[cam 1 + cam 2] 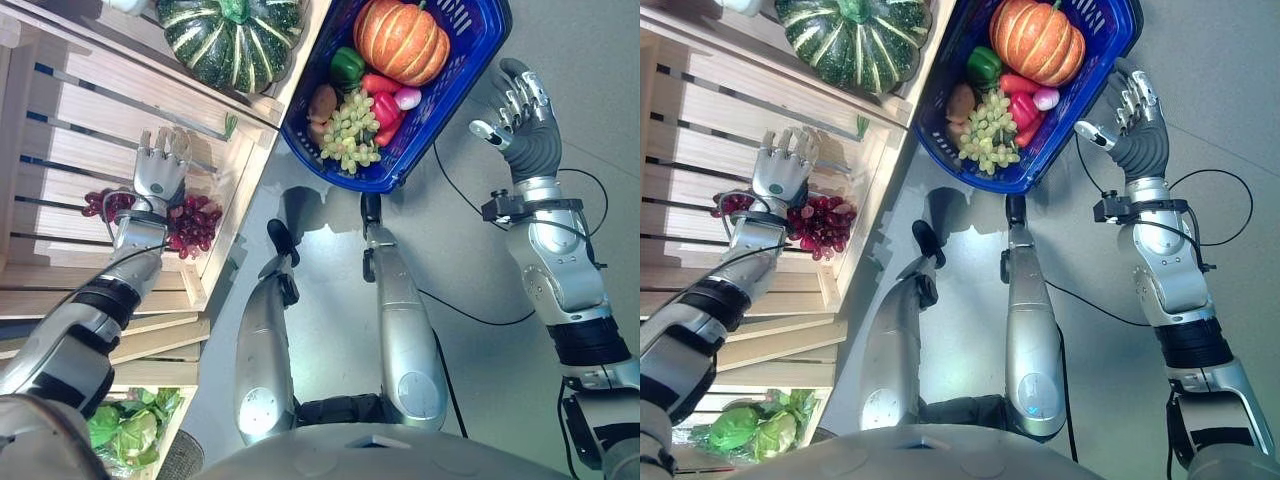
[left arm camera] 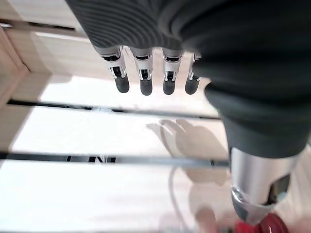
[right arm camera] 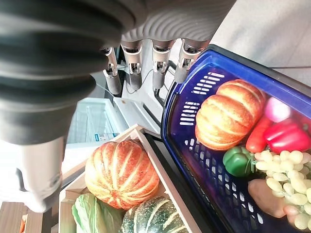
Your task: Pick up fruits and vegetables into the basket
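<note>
Left eye view: left hand (image 1: 160, 172) open, empty, above red grapes (image 1: 190, 226); right hand (image 1: 520, 110) open beside basket (image 1: 470, 62).

A basket (image 1: 470, 62) sits to the right of a slatted crate (image 1: 90, 150), holding a pumpkin (image 1: 402, 40) at its far end, with a pepper (image 1: 347, 66), a potato (image 1: 322, 102) and pale grapes (image 1: 350, 130) nearer. In the crate, dark grapes (image 1: 190, 225) lie under the left hand (image 1: 160, 172). A striped squash (image 1: 232, 38) rests in the compartment beyond. The right hand (image 1: 520, 105) hangs just right of the basket.
</note>
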### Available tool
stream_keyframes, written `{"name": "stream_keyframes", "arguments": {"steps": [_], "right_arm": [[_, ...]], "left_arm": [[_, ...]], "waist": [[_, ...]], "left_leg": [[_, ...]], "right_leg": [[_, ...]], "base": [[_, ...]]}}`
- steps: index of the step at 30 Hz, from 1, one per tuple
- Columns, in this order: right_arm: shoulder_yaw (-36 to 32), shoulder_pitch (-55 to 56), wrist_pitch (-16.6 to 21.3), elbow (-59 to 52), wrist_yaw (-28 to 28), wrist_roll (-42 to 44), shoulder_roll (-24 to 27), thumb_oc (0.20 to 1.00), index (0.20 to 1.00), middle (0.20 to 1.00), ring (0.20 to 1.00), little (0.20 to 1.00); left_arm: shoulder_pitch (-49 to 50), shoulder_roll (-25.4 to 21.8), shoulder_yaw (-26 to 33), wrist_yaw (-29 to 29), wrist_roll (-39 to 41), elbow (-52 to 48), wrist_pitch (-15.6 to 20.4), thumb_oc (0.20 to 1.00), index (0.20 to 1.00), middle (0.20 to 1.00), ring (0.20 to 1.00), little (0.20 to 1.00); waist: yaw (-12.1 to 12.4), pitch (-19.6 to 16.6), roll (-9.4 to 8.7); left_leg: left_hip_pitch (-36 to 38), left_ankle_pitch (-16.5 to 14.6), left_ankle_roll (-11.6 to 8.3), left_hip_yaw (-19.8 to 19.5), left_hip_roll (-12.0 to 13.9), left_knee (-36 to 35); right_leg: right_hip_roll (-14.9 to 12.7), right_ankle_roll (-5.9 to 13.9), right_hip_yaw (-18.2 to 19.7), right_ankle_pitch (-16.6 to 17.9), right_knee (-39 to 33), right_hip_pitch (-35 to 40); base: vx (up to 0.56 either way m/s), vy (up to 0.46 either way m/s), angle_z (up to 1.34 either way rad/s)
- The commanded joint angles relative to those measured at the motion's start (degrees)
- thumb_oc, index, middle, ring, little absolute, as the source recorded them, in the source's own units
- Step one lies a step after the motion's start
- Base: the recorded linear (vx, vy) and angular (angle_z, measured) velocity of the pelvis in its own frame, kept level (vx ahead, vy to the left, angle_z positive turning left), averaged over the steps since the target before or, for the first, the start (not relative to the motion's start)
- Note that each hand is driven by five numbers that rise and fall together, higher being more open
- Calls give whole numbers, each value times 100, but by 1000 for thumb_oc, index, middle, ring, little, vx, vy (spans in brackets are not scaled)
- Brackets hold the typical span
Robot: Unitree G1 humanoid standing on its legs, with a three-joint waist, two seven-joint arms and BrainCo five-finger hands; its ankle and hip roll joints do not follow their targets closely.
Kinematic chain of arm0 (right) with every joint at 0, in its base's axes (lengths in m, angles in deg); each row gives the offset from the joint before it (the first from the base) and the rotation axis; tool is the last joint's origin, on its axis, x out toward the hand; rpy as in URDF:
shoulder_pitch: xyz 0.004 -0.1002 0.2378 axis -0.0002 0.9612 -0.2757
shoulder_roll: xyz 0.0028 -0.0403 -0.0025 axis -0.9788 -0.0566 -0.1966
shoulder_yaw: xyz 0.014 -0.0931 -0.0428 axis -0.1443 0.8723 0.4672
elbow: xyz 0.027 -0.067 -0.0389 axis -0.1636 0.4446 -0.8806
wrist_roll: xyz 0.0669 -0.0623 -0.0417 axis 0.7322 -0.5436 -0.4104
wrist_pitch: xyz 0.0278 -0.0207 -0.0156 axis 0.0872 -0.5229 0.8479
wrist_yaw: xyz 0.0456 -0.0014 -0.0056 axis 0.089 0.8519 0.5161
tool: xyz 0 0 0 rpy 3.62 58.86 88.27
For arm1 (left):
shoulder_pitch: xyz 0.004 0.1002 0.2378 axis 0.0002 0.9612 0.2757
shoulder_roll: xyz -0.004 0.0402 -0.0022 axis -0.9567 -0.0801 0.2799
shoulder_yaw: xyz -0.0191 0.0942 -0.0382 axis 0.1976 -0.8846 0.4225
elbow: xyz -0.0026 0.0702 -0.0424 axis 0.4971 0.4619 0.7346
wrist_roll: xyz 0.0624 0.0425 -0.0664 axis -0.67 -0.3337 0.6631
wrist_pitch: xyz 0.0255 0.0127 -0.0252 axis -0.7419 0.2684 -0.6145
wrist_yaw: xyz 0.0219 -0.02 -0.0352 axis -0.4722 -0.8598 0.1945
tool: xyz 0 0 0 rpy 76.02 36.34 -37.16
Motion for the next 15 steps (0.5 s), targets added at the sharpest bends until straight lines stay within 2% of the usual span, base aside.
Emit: {"name": "stream_keyframes", "arguments": {"steps": [1,15], "right_arm": [[-32,-6,392,-367,-106,113,68,1000,1000,1000,1000,1000],[72,-352,250,-293,-296,-64,1,1000,1000,1000,1000,1000]], "left_arm": [[300,68,52,28,-543,355,-371,1000,1000,1000,1000,1000],[172,775,-135,137,-359,1392,-675,1000,1000,1000,1000,1000]], "waist": [[-101,-259,-130],[-164,-259,32]], "left_leg": [[-433,267,96,250,-183,64],[-773,319,59,272,-211,110]], "right_leg": [[150,232,-216,-83,270,-122],[148,226,-97,-54,370,-580]], "base": [[0,0,0],[8,25,0]]}}
